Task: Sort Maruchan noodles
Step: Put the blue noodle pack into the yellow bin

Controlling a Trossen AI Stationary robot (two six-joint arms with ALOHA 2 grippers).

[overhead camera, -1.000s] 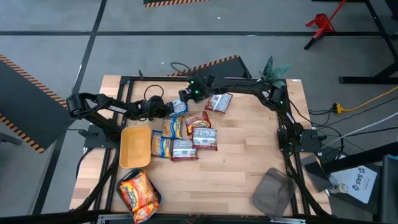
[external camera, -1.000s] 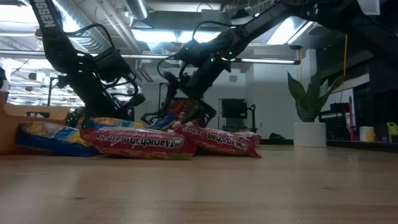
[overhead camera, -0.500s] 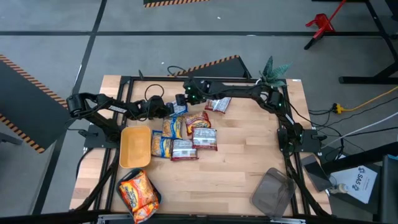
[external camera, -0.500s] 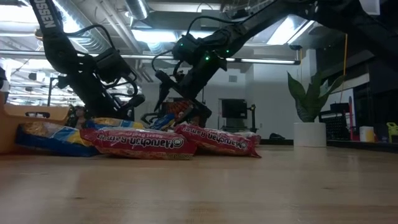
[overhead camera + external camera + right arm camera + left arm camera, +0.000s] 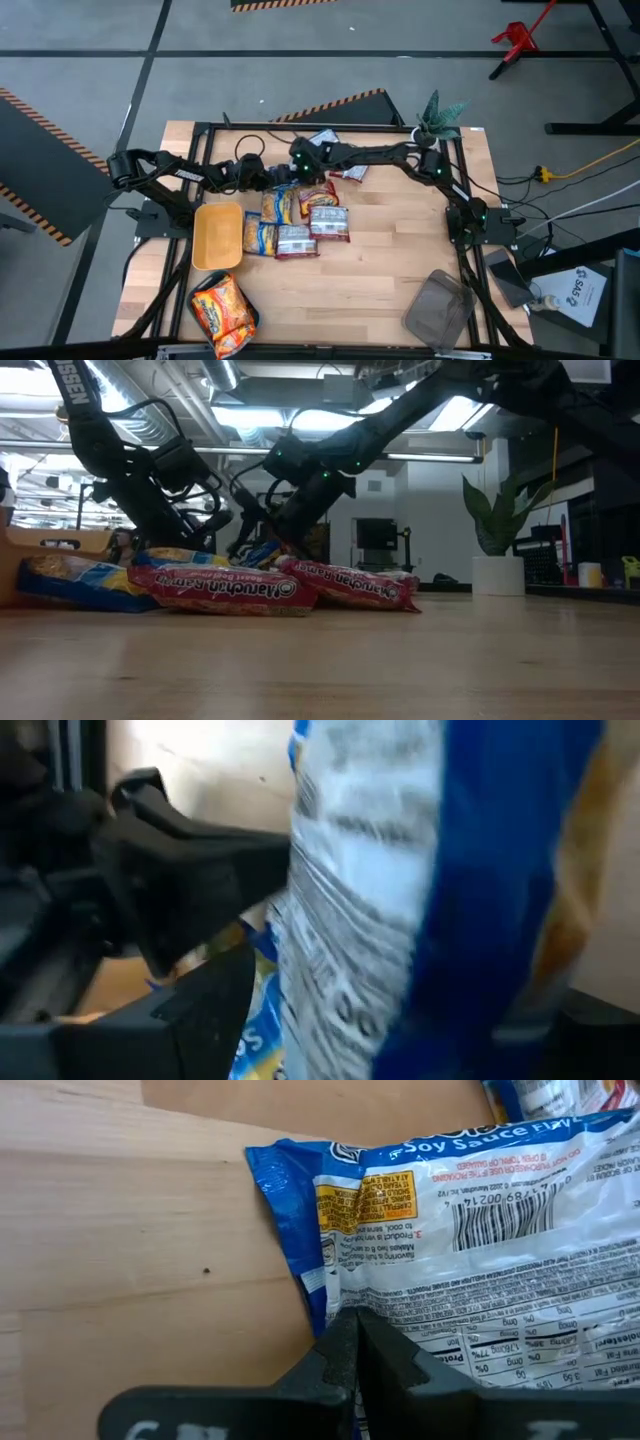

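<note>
Two hands close together toward the back edge of the surface [image 5: 390, 270]. Left hand [image 5: 265, 178] pressed shut, tips pinching the edge of a blue packet [image 5: 480, 1230] lying flat on the wood. Right hand [image 5: 297, 166] just beside it, spread wide, with the same blue packet filling its wrist view; whether it actually grips, cannot tell.

Just in front of both hands, a tight cluster of Maruchan noodles [image 5: 300, 220], packets touching and overlapping. Two more packets [image 5: 345, 172] under the right arm, near the back edge. Yellow tray [image 5: 218, 236] touching the cluster on the left arm's side. Orange packets [image 5: 222, 308] heaped at the front-left corner, well apart. Grey tray [image 5: 440, 308] at the front-right corner. Between cluster and grey tray, bare wood, open room across the front and right.

From above only: grey tray, corners, free ground. From table height only: two red-brown packets [image 5: 225, 590] fronting the pile, brand name readable, arms coming down behind them.
</note>
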